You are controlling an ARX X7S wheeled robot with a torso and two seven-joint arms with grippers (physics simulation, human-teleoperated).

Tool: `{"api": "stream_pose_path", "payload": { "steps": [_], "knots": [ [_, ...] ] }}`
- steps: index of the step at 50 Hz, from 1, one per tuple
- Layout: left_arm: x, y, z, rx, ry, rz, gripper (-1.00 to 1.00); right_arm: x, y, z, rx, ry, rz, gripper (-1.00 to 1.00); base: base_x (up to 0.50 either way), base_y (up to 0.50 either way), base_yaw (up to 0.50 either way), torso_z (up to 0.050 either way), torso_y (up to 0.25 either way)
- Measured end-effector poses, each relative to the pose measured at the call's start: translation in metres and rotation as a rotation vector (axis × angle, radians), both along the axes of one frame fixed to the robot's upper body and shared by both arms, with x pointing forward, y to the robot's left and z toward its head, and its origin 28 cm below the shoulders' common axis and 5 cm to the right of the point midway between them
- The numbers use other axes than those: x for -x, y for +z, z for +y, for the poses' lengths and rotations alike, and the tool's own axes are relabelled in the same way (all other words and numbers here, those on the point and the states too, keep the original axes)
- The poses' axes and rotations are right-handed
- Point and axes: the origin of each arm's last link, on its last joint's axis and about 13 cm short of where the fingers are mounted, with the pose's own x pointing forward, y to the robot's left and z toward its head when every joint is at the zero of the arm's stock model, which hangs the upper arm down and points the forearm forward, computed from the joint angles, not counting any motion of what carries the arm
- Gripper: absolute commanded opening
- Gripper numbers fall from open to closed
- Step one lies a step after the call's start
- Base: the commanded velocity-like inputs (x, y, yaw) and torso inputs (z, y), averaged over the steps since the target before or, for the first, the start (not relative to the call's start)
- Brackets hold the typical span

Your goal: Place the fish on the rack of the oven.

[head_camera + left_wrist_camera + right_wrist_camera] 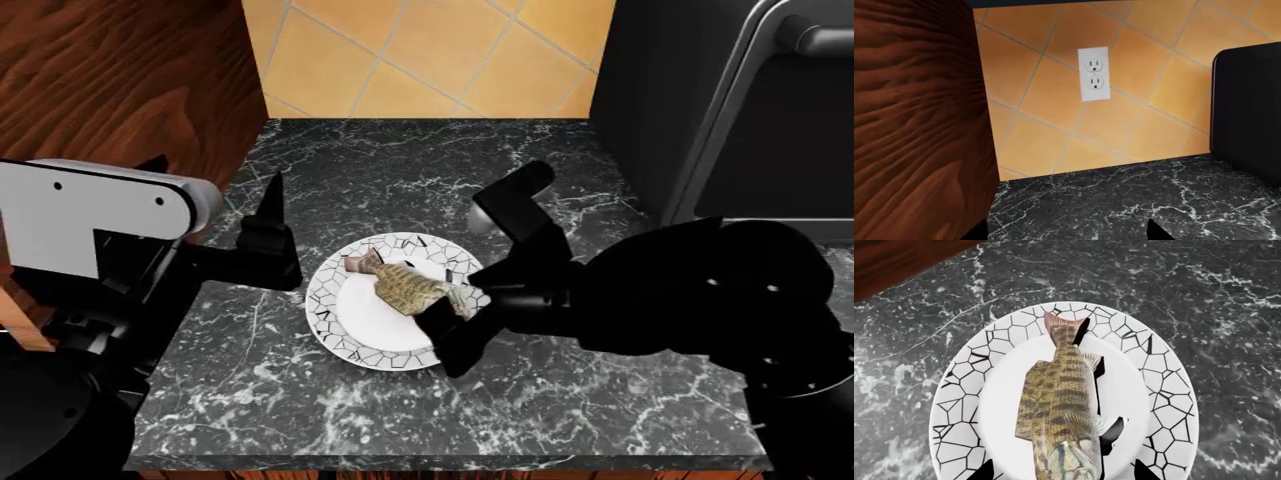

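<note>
- The small olive-tan mottled fish [407,288] lies on the round white plate with a black crackle-pattern rim [350,345], on the black marble counter with white veins [561,400]; its pinkish tail points to about 10 o'clock in the head view.
- The black right gripper [461,300] is over the head end of the fish, at 4 o'clock of the plate. Its jaws stand wide, both fingers low over the plate, either side of the fish's head; nothing is gripped.
- The black left gripper [267,240] is at 9 o'clock of the plate, apart from it; I cannot tell how its jaws stand.
- The large black oven [721,100] stands at 2 o'clock.
- The left wrist view shows the orange tiled wall [1054,85] with a white double socket [1093,74].
</note>
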Motion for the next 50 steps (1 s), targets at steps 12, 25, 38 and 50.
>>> {"api": "stream_pose_path", "payload": {
  "steps": [12,25,38,50],
  "knots": [
    [-0.0017,-0.0007,0.0005,0.000,0.003,0.002,1.00,-0.0032,-0.0021,0.0005,0.010,0.003,0.015,1.00,0.00,0.00,0.00,0.000,0.000],
    [-0.0024,-0.0018,0.0010,0.001,0.004,0.003,1.00,-0.0043,-0.0037,0.0016,0.023,0.011,0.030,1.00,0.00,0.00,0.00,0.000,0.000],
    [-0.0023,-0.0024,0.0012,0.002,0.005,0.004,1.00,-0.0048,-0.0047,0.0023,0.031,0.017,0.037,1.00,0.00,0.00,0.00,0.000,0.000],
    [-0.0025,-0.0013,0.0010,0.000,0.004,0.002,1.00,-0.0058,-0.0054,0.0010,0.040,0.005,0.023,-1.00,0.00,0.00,0.00,0.000,0.000]
  ]
}}
